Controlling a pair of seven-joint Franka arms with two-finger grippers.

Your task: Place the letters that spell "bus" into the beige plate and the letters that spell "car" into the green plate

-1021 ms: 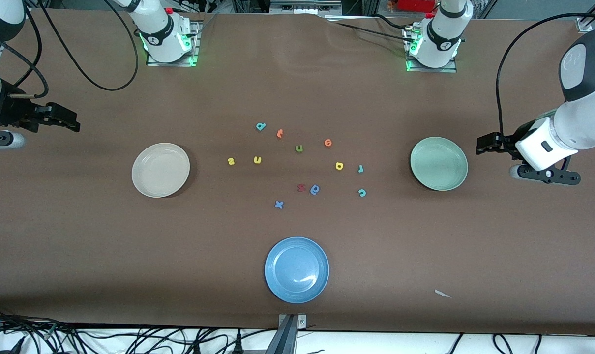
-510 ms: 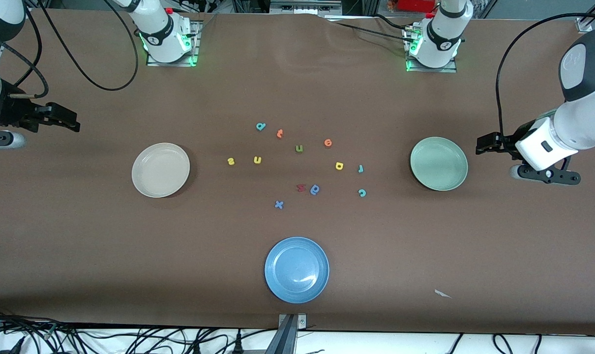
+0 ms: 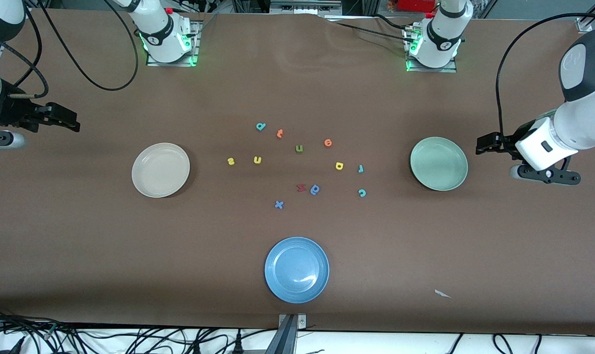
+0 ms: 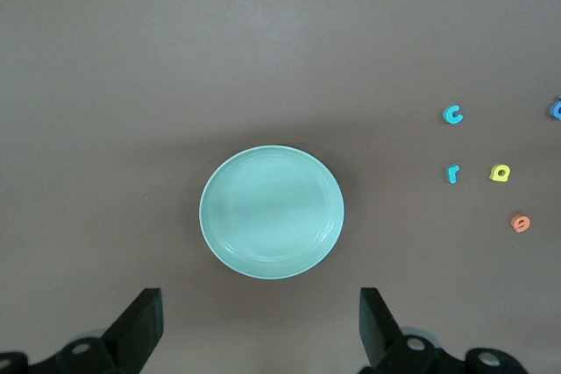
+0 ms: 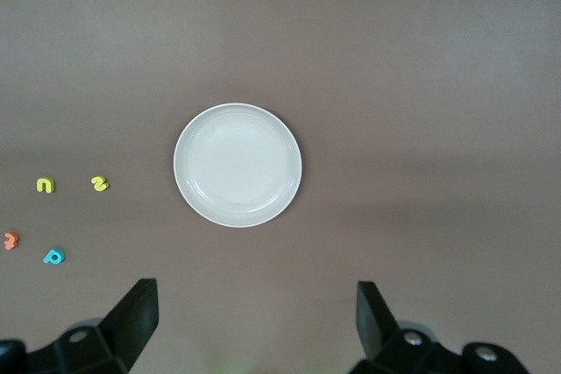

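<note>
Scattering foam letters (image 3: 297, 164) — round, glossy beige plate (image 3: 161, 170)

We see even, diffuse overhead light across the brown table (image 3: 81, 236), bright enough that colours read cleanly. Shadows are soft: a faint dark crescent hugs the beige plate (image 3: 161, 170), on its rim away from the right claw (image 3: 66, 121). A small white glare streak sits in the blue plate (image 3: 296, 270). Green indicator lights glow at both arm bases. In both wrist views the claw fingers (image 4: 140, 330) look dark and slightly soft, while the table below them stays sharp.
</note>
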